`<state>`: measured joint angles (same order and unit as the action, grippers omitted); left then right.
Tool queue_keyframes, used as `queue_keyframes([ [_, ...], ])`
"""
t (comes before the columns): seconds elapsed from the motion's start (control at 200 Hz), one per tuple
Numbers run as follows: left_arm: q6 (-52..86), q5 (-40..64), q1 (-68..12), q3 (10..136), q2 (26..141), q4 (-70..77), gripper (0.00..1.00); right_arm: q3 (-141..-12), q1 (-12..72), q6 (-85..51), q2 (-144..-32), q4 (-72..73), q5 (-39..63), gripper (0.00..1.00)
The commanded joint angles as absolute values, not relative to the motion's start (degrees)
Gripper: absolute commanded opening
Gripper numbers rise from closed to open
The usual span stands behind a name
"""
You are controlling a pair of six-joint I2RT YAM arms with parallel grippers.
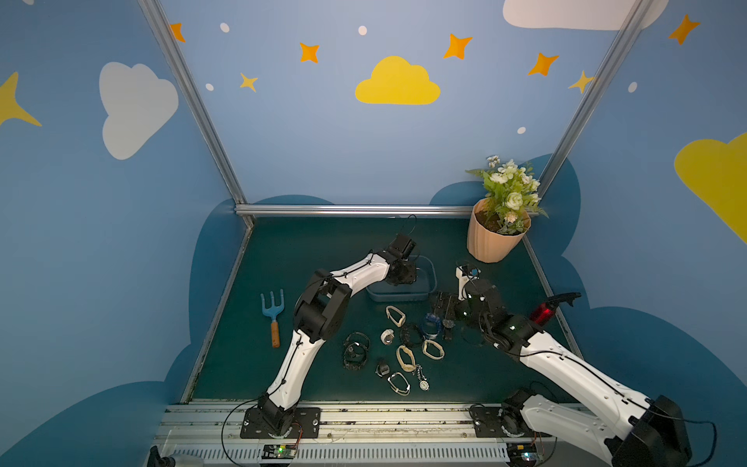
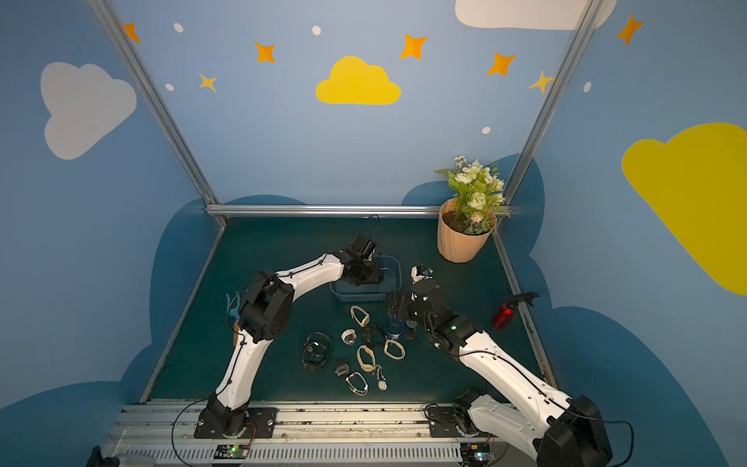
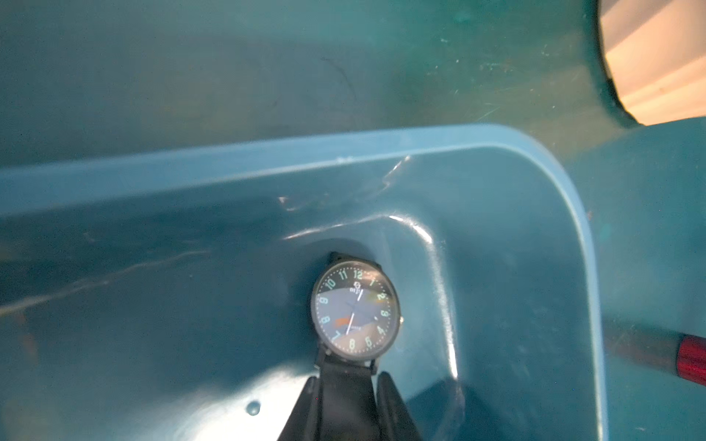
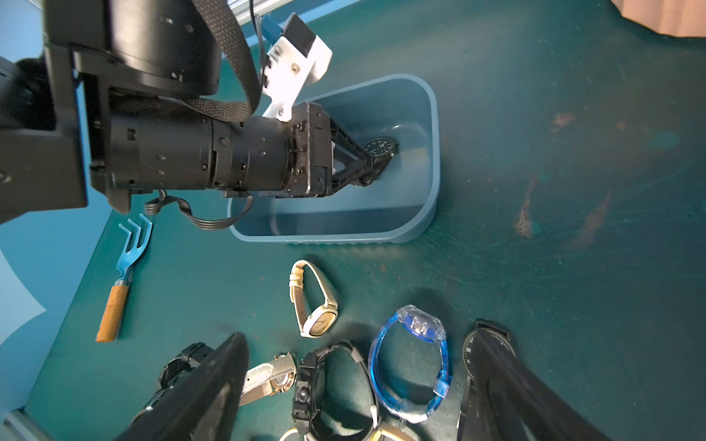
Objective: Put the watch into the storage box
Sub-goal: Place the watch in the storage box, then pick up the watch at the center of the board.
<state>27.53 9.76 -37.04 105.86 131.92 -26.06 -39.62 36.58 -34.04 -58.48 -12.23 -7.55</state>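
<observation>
**Release step, left arm.** My left fingers (image 3: 305,412) are closed on the strap of the black watch (image 3: 355,309). Its dial leans against the inner wall of the storage box (image 3: 420,143), in the corner toward 2 o'clock, facing my left wrist camera. In both top views the box sits at 12 o'clock from the loose watches (image 1: 405,358) on the worktop (image 1: 283,250). My right fingers (image 4: 198,389) stand wide apart and empty above those watches. I judge the placement nearly complete. Next I should part the left fingers, let the strap drop, then rise straight up, clear of the rim, without snagging the strap.
</observation>
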Motion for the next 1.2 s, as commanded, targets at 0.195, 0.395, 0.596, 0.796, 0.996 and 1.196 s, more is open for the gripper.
queue_keyframes([
  [0.195, 28.8, 11.8, -37.2, 103.6, 126.1, -25.5, 0.68, -40.5, 35.5, -35.6, -59.1, -16.2, -10.3, 0.91],
  [0.395, 28.0, 13.4, -37.1, 98.7, 116.7, -21.5, 0.97, -41.8, 35.1, -36.1, -59.5, -20.3, -13.2, 0.91],
  [0.596, 27.2, 10.6, -37.1, 89.6, 104.1, -16.8, 1.00, -42.7, 34.9, -37.5, -59.6, -25.6, -15.0, 0.91],
  [0.796, 28.6, -0.3, -37.1, 64.3, 82.9, -7.7, 1.00, -40.5, 34.8, -40.7, -61.5, -27.7, -15.5, 0.91],
  [0.996, 33.2, -4.6, -37.0, 43.2, 63.2, -6.0, 1.00, -39.3, 34.8, -42.2, -64.9, -28.5, -13.2, 0.89],
  [1.196, 35.9, -9.6, -36.9, 33.7, 52.5, -4.7, 1.00, -38.8, 34.8, -44.3, -66.2, -29.1, -11.5, 0.72],
])
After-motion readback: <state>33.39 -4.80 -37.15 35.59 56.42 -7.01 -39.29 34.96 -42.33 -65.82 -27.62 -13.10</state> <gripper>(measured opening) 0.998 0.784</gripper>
